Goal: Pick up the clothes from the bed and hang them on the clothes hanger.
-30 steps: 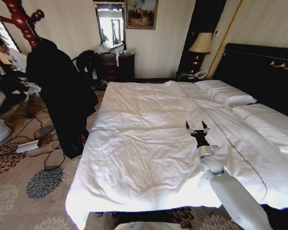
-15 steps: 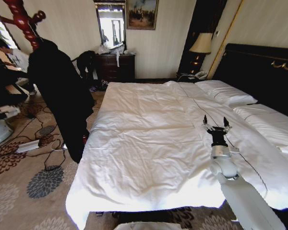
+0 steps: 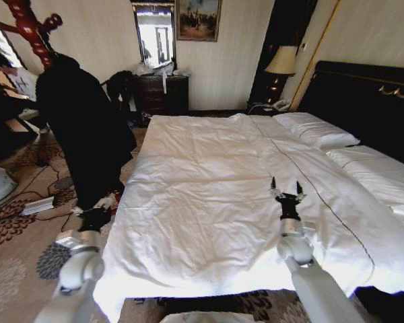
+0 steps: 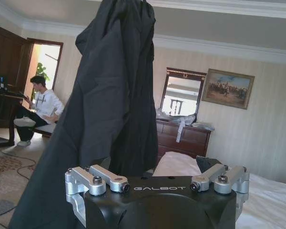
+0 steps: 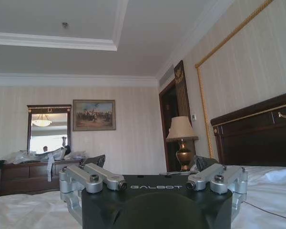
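The black coat (image 3: 87, 134) hangs at the upper left of the head view from a red wooden coat stand (image 3: 28, 25), off the bed (image 3: 209, 202); its hanger is hidden, so the hanging looks done, probably. The left gripper (image 3: 94, 217), low left near the hem, should draw off without snagging cloth; its jaws I cannot tell. The right gripper (image 3: 286, 192) hovers spread and empty over the white duvet. Patterned carpet (image 3: 27, 269), cables and dresser (image 3: 161, 93) surround.
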`<state>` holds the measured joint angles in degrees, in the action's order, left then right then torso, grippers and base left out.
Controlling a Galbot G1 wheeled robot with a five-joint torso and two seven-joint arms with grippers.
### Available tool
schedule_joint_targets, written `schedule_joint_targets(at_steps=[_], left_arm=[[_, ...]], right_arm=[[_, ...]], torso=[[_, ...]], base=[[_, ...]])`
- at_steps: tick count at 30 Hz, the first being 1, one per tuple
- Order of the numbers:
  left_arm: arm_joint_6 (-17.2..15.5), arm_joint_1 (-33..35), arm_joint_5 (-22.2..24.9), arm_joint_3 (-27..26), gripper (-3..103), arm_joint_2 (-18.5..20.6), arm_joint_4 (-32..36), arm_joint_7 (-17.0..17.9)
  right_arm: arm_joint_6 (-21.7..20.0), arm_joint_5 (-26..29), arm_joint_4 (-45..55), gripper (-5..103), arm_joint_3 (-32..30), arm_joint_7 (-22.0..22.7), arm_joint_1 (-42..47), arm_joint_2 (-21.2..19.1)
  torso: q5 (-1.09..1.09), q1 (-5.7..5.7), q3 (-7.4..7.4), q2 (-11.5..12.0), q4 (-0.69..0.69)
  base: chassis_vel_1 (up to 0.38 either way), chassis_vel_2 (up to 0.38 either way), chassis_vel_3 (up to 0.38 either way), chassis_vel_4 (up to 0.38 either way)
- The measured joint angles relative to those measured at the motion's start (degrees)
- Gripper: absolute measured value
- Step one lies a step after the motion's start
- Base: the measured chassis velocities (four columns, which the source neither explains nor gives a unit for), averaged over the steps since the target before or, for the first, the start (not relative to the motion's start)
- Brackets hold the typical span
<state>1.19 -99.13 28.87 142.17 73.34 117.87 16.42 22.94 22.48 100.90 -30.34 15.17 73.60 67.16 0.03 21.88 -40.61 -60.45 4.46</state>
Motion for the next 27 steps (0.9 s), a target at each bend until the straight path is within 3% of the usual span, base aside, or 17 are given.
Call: schedule_joint_targets(at_steps=[6, 9, 18, 27], left_arm=[[0.07, 0.46, -1.90, 1.56, 100, 0.08, -1.64, -1.24], [1.45, 1.90, -4.69, 3.88, 100, 3.21, -2.16, -3.53], [3.09, 7.26, -8.93, 3.72, 100, 7.15, -0.76, -7.08], [6.67, 11.23, -7.91, 3.62, 100, 7.84, 5.41, -11.72]], right_arm=[[0.73, -0.60, 0.01, 100, -0.28, 0.24, 1.58, 1.67], [-0.08, -3.13, 2.22, 100, 0.76, 0.51, 4.05, 3.61], [-2.88, -10.46, 6.69, 100, 0.56, 3.42, 7.55, 3.98], [-7.76, -7.90, 14.19, 100, -1.22, 6.55, 10.76, 2.31]], torso=[[-0.02, 0.00, 0.00, 0.00, 0.00], [-0.03, 0.00, 0.00, 0.00, 0.00], [-0.03, -0.01, 0.00, 0.00, 0.00], [-0.02, -0.01, 0.01, -0.01, 0.01]], base=[[0.000, 0.000, 0.000, 0.000], [0.000, 0.000, 0.000, 0.000], [0.000, 0.000, 0.000, 0.000], [0.000, 0.000, 0.000, 0.000]])
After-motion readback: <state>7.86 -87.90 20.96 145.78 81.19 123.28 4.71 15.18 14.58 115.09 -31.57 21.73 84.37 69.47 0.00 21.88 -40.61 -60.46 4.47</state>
